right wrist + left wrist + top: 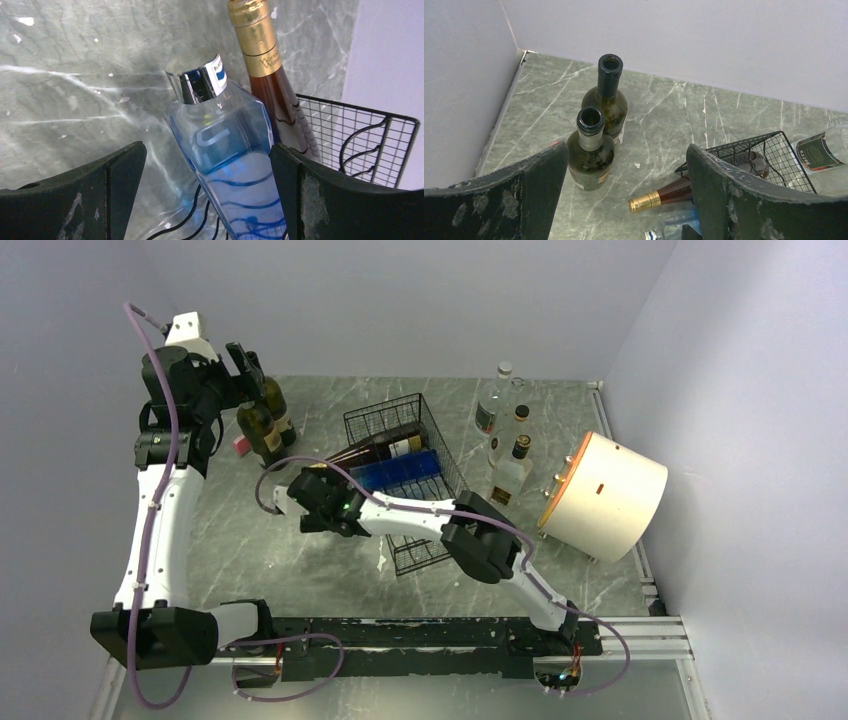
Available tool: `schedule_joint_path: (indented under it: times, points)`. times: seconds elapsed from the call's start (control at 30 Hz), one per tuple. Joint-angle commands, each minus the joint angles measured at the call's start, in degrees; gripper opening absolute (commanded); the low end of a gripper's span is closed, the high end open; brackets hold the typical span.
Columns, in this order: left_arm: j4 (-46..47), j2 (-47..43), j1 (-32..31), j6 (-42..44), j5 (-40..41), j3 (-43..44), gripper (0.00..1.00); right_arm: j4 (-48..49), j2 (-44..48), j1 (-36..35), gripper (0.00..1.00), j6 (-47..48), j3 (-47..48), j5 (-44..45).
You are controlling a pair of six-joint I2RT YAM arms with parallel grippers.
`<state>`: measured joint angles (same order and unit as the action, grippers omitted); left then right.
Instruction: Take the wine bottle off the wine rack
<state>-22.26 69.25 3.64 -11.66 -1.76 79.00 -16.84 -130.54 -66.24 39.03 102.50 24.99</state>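
The black wire wine rack [385, 412] stands mid-table. In it lie a brown wine bottle [385, 450] with a gold foil neck and a blue bottle [400, 472], both necks poking out of its left end. My right gripper [308, 498] hovers at that end, open. In the right wrist view its jaws straddle the blue bottle [225, 145], whose body is close to the right finger, and the wine bottle [272, 85] lies just outside that finger. My left gripper [245, 375] is open and empty at the back left, above two standing green bottles [591, 155] [610, 100].
Four clear bottles [510, 440] stand at the back right beside a white drum with an orange rim [605, 495]. A small pink item [241, 444] lies by the green bottles [262, 430]. Grey walls close in the back and both sides.
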Motion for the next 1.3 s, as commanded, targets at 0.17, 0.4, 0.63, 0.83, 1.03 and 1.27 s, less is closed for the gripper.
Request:
schedule_joint_path:
  times: [0.17,0.4,0.63,0.83,1.03,1.27]
  points:
    - [1.78,0.49,0.83,-1.08,-2.78,-0.09,0.9,1.71,-3.01,0.54,1.0,9.21,0.69,5.67]
    - [1.78,0.86,0.84,-1.2,-2.99,-0.16,0.9,1.46,-4.79,2.4,1.0,10.74,2.36,6.12]
    - [1.74,1.54,0.85,-1.24,-3.46,-0.08,0.9,1.21,-4.2,3.38,1.0,11.39,1.19,1.77]
    - [1.76,1.84,0.93,-1.26,-3.68,-0.09,0.9,0.84,-4.77,3.6,0.89,11.32,2.09,-1.46]
    - [1.66,2.19,0.98,-1.26,-3.65,-0.08,0.9,0.17,-4.74,3.31,0.69,10.62,2.96,-2.68]
    - [1.7,2.33,1.08,-1.35,-4.02,-0.08,0.9,2.53,-0.72,0.37,0.56,10.43,0.9,-4.54]
